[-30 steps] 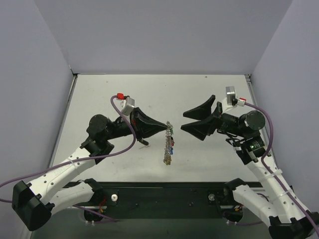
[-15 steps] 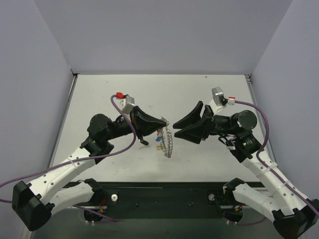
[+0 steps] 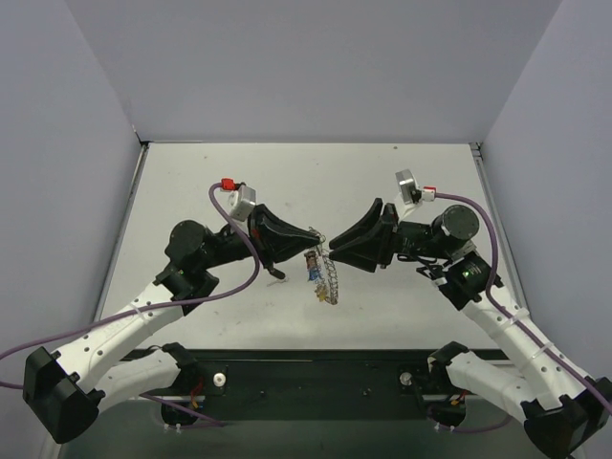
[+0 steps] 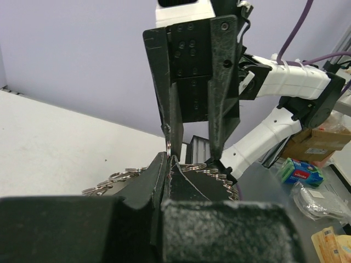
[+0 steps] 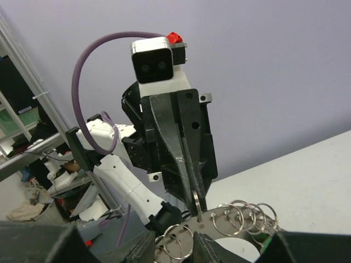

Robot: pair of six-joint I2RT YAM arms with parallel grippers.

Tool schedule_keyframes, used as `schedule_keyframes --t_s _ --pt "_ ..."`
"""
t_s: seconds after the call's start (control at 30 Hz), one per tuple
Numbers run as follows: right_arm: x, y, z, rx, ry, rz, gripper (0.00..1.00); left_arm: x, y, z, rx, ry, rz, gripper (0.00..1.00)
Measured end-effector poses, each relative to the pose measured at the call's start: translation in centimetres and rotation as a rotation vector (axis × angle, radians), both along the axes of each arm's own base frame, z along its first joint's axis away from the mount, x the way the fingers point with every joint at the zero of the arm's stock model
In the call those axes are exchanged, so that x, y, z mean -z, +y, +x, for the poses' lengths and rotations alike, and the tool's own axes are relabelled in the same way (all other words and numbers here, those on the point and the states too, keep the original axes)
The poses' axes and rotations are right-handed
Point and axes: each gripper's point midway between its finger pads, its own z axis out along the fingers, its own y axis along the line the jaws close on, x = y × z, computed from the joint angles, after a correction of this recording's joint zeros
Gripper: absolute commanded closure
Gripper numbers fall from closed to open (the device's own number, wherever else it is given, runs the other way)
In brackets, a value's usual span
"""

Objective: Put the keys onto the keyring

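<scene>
The ring (image 3: 328,277) hangs edge-on above the counter (image 3: 402,182), mid-scene, keys (image 3: 312,270) dangling just left of it. The left tool (image 3: 316,238) is clamped on its top edge. The right tool (image 3: 332,252), jaws apart, is just short of the ring, to its right.

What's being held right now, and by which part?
The left gripper pinches the keyring by its upper rim, so it hangs. The right gripper sits just short of the rim, not gripping it.
</scene>
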Motion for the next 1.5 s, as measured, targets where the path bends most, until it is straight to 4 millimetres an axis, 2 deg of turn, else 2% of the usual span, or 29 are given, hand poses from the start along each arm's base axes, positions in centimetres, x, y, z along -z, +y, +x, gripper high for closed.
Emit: schedule_keyframes --t_s 0.3,0.63,0.77,0.9,1.2,1.23,1.27,1.33,1.37,1.5 --pt "0.2 0.2 1.1 0.043 0.008 0.000 0.77 -0.8 -0.1 -0.8 0.049 -0.020 -0.030 1.00" --pt "-0.9 0.7 0.8 0.019 -0.014 0.043 0.85 -0.8 -0.4 -1.0 0.069 -0.023 -0.036 1.00" --pt "-0.7 1.1 1.0 0.012 0.003 0.041 0.87 -0.8 -0.6 -1.1 0.079 -0.023 -0.037 1.00" --pt "-0.6 1.2 1.1 0.012 0.006 0.041 1.00 -0.7 -0.6 -1.1 0.078 -0.023 -0.037 1.00" --pt "-0.3 1.1 1.2 0.017 -0.006 0.025 1.00 -0.2 -0.7 -1.0 0.070 -0.026 -0.018 1.00" --pt "0.0 1.1 1.2 0.020 -0.007 0.013 1.00 0.0 -0.7 -0.9 0.067 -0.025 -0.006 0.98" --pt "0.1 1.1 1.3 0.022 -0.006 0.005 1.00 0.1 -0.7 -0.8 0.061 -0.026 0.007 0.90" --pt "0.5 1.1 1.4 0.029 -0.011 -0.018 1.00 0.5 -0.7 -0.7 0.051 -0.028 0.036 0.82" --pt "0.7 1.1 1.4 0.031 -0.012 -0.031 1.00 0.6 -0.7 -0.7 0.045 -0.028 0.050 0.74" --pt "1.3 1.0 1.0 0.025 -0.020 -0.086 1.00 0.9 -0.7 -0.4 0.019 -0.038 0.103 0.66"
